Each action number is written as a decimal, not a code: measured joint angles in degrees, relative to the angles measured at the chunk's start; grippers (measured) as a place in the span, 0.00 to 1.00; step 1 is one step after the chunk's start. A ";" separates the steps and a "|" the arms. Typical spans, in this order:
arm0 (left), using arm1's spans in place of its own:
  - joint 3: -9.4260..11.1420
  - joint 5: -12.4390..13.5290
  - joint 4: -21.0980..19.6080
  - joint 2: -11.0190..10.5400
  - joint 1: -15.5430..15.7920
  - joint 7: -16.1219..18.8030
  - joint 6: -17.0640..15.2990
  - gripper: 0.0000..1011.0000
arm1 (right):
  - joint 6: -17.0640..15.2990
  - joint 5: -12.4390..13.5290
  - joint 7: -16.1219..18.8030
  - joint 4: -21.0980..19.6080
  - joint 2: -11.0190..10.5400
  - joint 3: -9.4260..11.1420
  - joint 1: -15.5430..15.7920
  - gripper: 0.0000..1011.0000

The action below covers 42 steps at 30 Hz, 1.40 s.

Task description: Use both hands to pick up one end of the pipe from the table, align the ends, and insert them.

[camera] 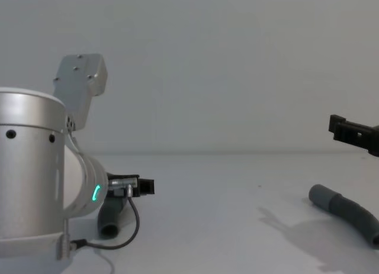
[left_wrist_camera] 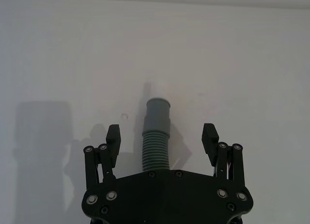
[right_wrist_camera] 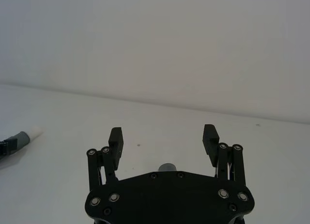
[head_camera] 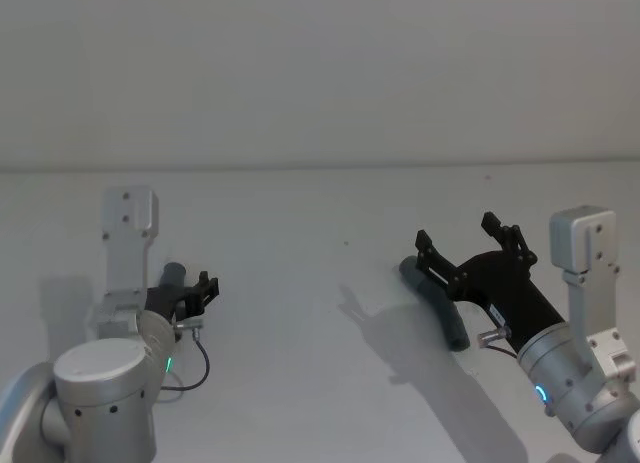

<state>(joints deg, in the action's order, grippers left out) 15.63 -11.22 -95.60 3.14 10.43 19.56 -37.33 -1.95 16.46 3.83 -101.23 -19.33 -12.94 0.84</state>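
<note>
The short pipe piece (left_wrist_camera: 155, 149) lies on the table (head_camera: 330, 213) at my left, its grey collar (left_wrist_camera: 159, 112) pointing away from the wrist. My left gripper (left_wrist_camera: 161, 134) is open and straddles its ribbed body, jaws apart on either side. In the head view that gripper (head_camera: 200, 291) sits low over the piece (head_camera: 172, 275). The longer curved piece (head_camera: 437, 301) lies at the right, with my right gripper (head_camera: 470, 245) open well above the table. The right wrist view shows the short piece's grey collar far off, and the right gripper (right_wrist_camera: 163, 136) open.
The pale table runs back to a plain wall (head_camera: 320, 73). Between the two pipe pieces lies a wide stretch of bare surface (head_camera: 320, 313). A black cable (camera: 133, 226) loops under my left wrist near the short piece (camera: 111, 218).
</note>
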 joint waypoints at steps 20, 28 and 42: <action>-0.99 0.18 2.64 0.92 0.36 -0.77 -0.47 0.99 | 0.00 0.00 0.00 0.00 0.00 0.00 0.00 0.99; -1.52 0.19 3.90 1.25 0.40 -1.12 0.16 0.96 | 0.00 0.00 0.00 0.00 0.00 0.00 0.00 0.99; -1.61 0.78 5.12 0.95 0.88 -2.17 0.54 0.77 | 0.00 0.00 0.00 0.00 0.00 0.00 0.00 0.99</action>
<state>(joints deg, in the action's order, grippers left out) 14.01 -10.44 -90.48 4.09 11.31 17.39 -36.79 -1.95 16.46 3.83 -101.23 -19.33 -12.94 0.84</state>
